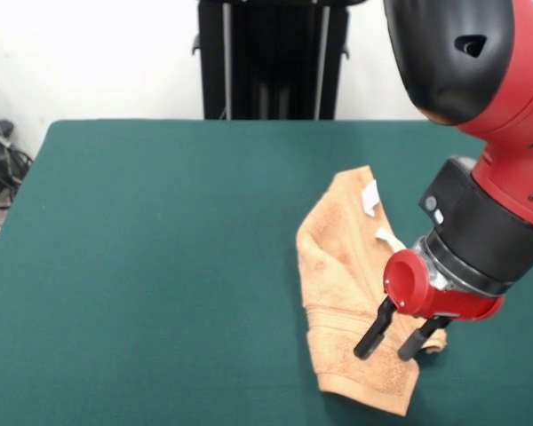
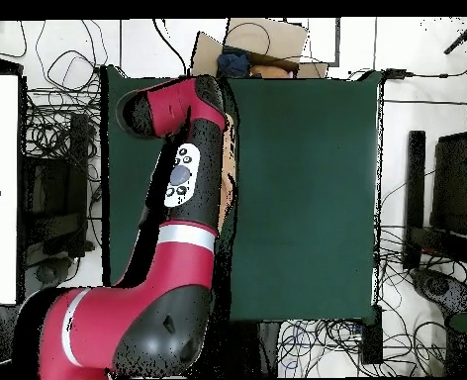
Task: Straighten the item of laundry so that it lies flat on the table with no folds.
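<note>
Towel [image 1: 351, 293] seen bunched and folded on green table [image 1: 160, 266] in front view, right of centre, gripper [image 1: 400, 337] fingers spread over its lower part, overhead view: towel [image 2: 230, 163] mostly hidden beneath red arm [image 2: 183, 188].

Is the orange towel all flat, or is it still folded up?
Folded. The towel lies bunched in a narrow strip on the table, with one side doubled over. The open gripper hangs over it.

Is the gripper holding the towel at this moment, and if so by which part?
Nothing is held. The gripper is open, its fingers apart over the folded towel near its banded end, with no cloth pinched between them.
</note>
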Controlling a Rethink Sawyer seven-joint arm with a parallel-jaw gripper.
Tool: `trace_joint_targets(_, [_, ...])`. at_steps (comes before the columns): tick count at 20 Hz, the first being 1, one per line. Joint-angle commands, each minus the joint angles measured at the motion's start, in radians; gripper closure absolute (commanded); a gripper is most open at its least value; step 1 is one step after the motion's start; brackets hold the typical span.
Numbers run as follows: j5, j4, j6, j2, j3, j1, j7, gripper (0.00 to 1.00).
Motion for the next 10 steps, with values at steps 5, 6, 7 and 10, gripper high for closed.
trace_joint_targets(5, [0.058, 0.072, 0.131, 0.013, 0.041, 0.025, 0.265, 0.0])
trace_joint_targets(6, [0.059, 0.068, 0.137, 0.014, 0.04, 0.027, 0.268, 0.0])
trace_joint_targets(7, [0.062, 0.07, 0.137, 0.014, 0.04, 0.03, 0.273, 0.0])
trace_joint_targets(10, [0.066, 0.067, 0.138, 0.02, 0.035, 0.04, 0.29, 0.0])
